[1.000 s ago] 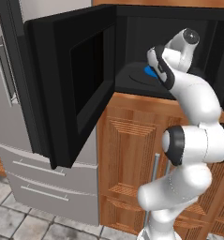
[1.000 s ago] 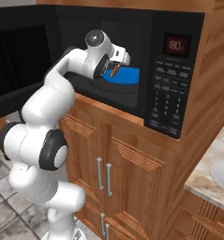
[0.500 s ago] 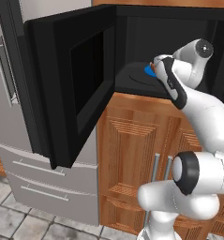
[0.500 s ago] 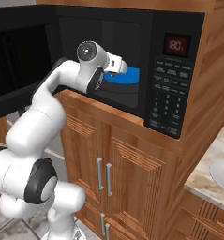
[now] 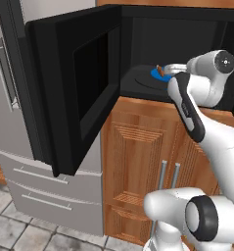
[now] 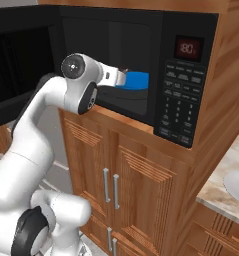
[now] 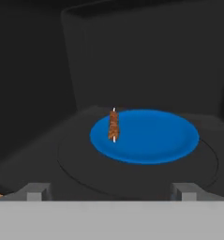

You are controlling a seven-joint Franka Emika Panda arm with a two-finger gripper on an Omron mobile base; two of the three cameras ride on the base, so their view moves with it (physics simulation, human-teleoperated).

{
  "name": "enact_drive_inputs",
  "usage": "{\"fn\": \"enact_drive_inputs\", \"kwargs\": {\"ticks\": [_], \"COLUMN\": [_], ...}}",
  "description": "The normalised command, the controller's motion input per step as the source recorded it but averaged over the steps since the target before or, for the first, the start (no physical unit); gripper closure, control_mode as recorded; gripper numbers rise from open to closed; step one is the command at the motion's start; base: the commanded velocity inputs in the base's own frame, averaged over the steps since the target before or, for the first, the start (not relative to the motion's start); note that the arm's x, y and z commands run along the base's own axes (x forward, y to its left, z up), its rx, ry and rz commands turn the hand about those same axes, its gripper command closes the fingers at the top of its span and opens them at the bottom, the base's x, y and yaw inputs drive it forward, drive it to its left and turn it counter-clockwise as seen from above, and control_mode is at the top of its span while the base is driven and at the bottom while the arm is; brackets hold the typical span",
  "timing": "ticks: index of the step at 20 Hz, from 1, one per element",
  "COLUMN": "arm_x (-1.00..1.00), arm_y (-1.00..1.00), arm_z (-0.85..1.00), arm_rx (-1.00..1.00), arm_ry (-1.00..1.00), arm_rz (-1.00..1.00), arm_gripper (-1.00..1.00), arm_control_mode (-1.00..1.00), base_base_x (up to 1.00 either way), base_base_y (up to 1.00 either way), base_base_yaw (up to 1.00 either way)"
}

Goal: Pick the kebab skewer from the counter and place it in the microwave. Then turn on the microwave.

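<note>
Withdrawn since the earlier frames: the white arm's wrist has pulled back from deep in the cavity to its mouth.

Left base view: large black built-in microwave (image 5: 138, 59), dark glass door swung wide at frame left. Small brown-orange kebab skewer (image 5: 159, 70) lies on the blue round plate (image 5: 156, 75), upper centre-right, just left of the wrist; the gripper itself is masked by the arm.

Right base view: wrist at the cavity opening, centre-left; plate edge showing just right of it; button panel (image 6: 178, 107) with red display at right, well apart from the hand.

Hand view: two-finger gripper (image 7: 108, 191), tips spread wide at bottom edge, empty. Skewer rests on the plate's left part, ahead of and above the tips, long axis running away from the camera. Placement appears done; door and buttons remain.
</note>
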Motion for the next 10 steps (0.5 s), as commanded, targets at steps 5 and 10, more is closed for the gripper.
{"fn": "enact_drive_inputs", "kwargs": {"ticks": [5, 10], "arm_x": [-0.71, -0.66], "arm_y": [0.35, 0.25], "arm_z": [0.0, 0.0], "arm_rx": [-0.02, 0.0], "arm_ry": [-0.08, -0.06], "arm_rz": [0.0, 0.0], "arm_gripper": [-1.0, -1.0], "arm_control_mode": [-1.0, -1.0], "base_base_x": [0.0, 0.0], "base_base_y": [0.0, 0.0], "base_base_yaw": [0.0, 0.0]}}
